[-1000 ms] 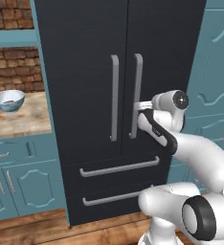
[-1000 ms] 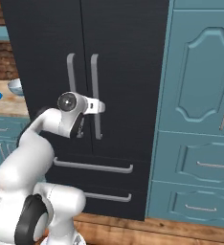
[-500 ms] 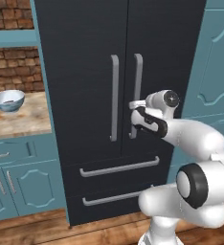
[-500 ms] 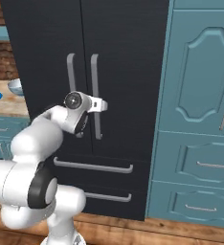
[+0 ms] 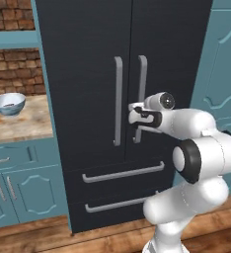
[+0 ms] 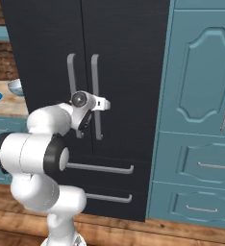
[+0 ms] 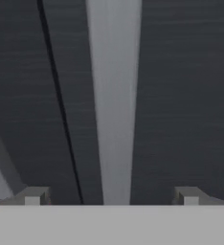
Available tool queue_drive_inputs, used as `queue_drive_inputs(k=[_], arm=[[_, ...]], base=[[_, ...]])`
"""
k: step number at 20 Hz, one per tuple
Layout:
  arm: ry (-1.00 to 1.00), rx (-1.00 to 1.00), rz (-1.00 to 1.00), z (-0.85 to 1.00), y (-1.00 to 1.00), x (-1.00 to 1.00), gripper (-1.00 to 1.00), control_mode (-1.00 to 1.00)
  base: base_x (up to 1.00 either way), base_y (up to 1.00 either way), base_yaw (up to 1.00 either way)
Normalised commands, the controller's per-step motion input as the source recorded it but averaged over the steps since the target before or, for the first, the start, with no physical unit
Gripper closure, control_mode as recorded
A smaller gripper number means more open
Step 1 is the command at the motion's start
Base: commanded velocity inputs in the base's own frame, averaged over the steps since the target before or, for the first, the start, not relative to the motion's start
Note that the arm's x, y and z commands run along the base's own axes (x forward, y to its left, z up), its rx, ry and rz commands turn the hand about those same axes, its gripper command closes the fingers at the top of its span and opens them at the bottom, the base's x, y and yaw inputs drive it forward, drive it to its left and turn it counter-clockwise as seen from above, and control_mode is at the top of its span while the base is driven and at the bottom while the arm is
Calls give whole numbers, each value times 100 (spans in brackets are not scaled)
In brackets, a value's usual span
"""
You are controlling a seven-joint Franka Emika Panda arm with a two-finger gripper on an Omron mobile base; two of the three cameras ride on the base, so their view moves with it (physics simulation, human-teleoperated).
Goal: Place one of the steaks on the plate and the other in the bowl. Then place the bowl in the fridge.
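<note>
Pincer (image 7: 111,196) spread wide, straddling fridge (image 5: 88,64) handle (image 7: 114,95) at 12 o'clock. Rigid bar, heavy door: grip mid-handle.

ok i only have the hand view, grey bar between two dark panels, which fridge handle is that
Observer: The right door handle of the fridge; the open gripper faces its lower half.
Operator: doors shut?
Observer: Yes, both doors sit flush, and so do the two drawers below.
Operator: where's the bowl
Observer: The bowl stands on the wooden counter left of the fridge, apart from the gripper.
</note>
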Motion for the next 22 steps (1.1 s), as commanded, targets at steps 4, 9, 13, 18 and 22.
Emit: queue_drive_inputs(k=[4,9,13,18,22], arm=[[2,1,0,-21,0,50,-100,-100],[0,0,1,-25,-1,55,-100,-100],[0,0,1,-31,-2,63,-100,-100],[0,0,1,-34,-16,70,100,-100],[5,14,-9,-26,-100,1,100,-100]], base=[[0,0,0],[0,0,0],[0,0,0],[0,0,0],[0,0,0]])
